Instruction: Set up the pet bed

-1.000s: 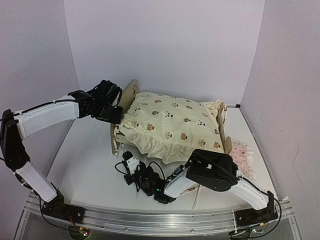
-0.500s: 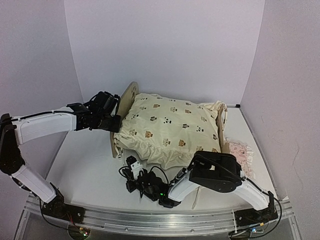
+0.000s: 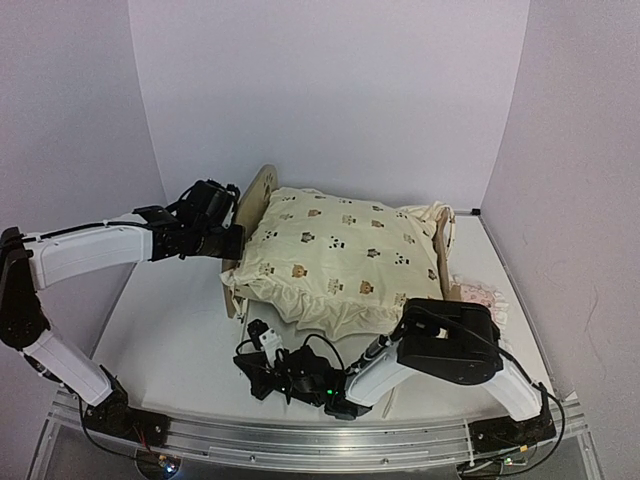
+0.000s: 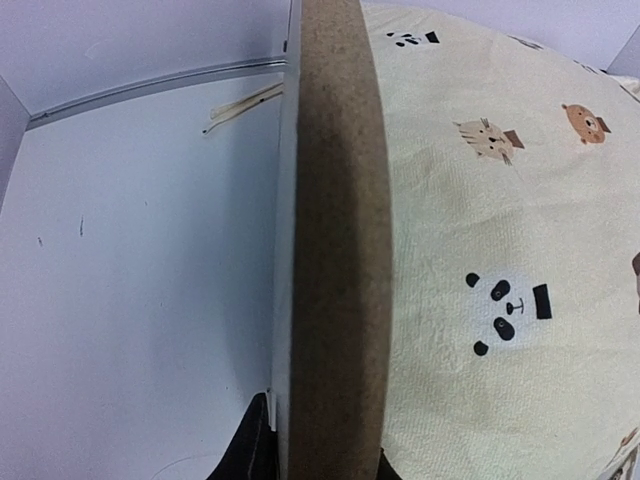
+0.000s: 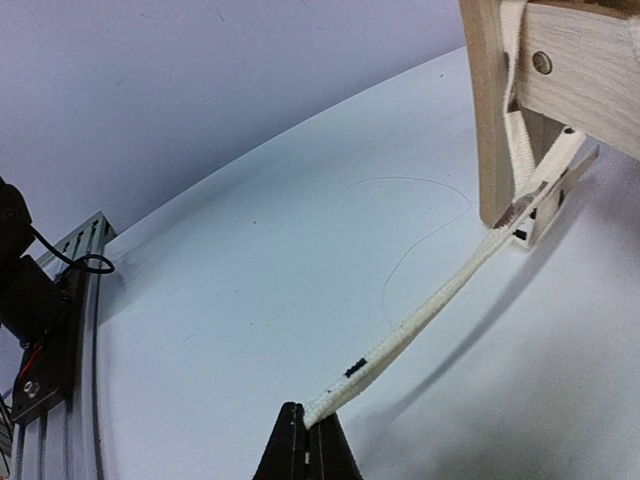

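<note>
Pet bed: the pet bed [image 3: 262,192] stands mid-tabletop, towards the back wall, with its rounded headboard [image 4: 335,250] at the left end, upright.
Cushion: a cream animal-print cushion [image 3: 340,260] lies across the bed and covers the mattress area; its ruffled edge hangs over the near side, and it presses against the inner face of the headboard.
Left end effector: the left end effector [image 3: 233,236] sits at the headboard, with one dark finger [image 4: 252,445] on the outer side of the board and the other on the cushion side. The jaws straddle the board's edge at a narrow opening; I cannot tell if they clamp it.
Right end effector: the right end effector [image 5: 305,440] is low over the tabletop in front of the bed's near left corner, jaws pinched tight on a cream tie [image 5: 430,300].
Tie: it runs taut from the fingertips up to the bed's wooden leg [image 5: 495,110].
Pink pillow: a small pink pillow [image 3: 482,300] lies on the tabletop [image 3: 170,320] just beside the bed's right end.
</note>
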